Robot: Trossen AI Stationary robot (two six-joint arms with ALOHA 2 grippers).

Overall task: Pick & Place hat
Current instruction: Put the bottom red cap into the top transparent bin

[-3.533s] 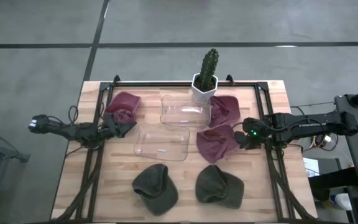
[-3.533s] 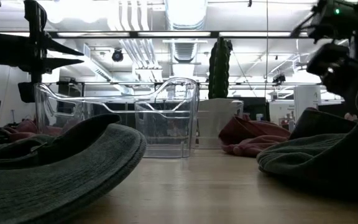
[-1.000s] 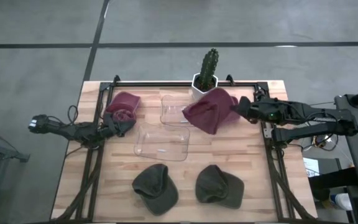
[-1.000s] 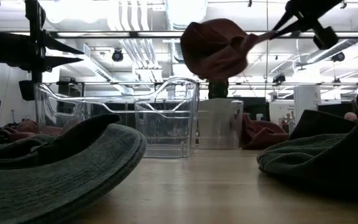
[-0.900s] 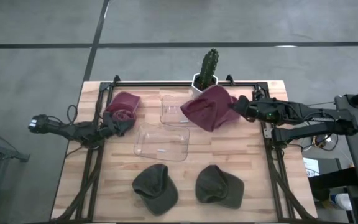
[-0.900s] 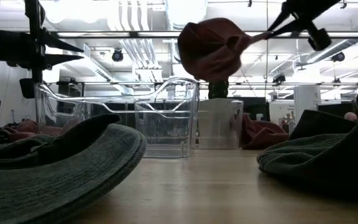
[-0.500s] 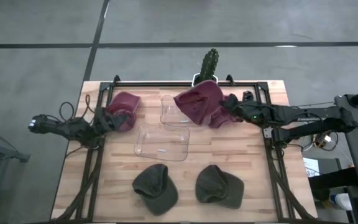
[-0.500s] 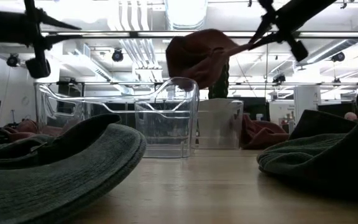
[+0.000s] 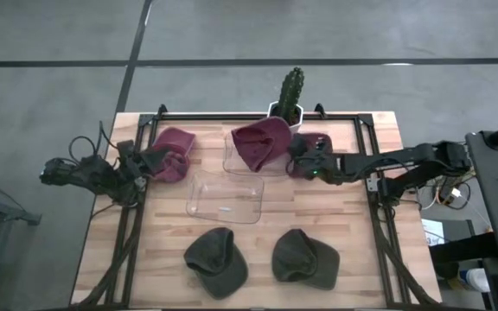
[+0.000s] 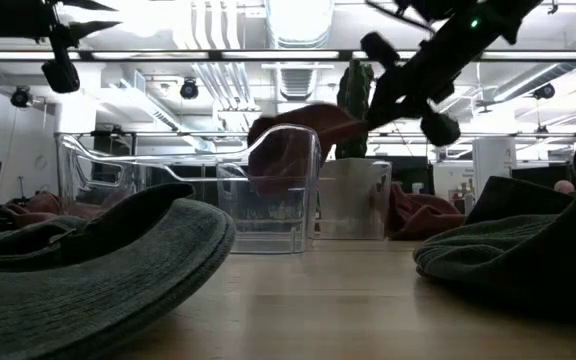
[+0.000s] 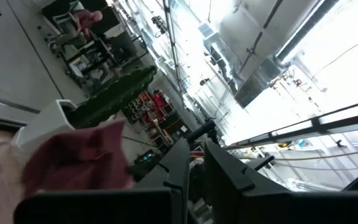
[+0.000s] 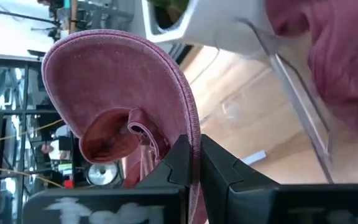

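a potted cactus [image 9: 290, 95] stands at the table's [image 9: 361, 259] far edge, behind two clear bins [image 9: 225, 198]

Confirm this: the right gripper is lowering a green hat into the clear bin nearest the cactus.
Not quite: the hat in the right gripper is maroon, not green, as the high view shows. The rest holds: it hangs over the clear bin nearest the cactus. The two green hats lie untouched at the table's front.
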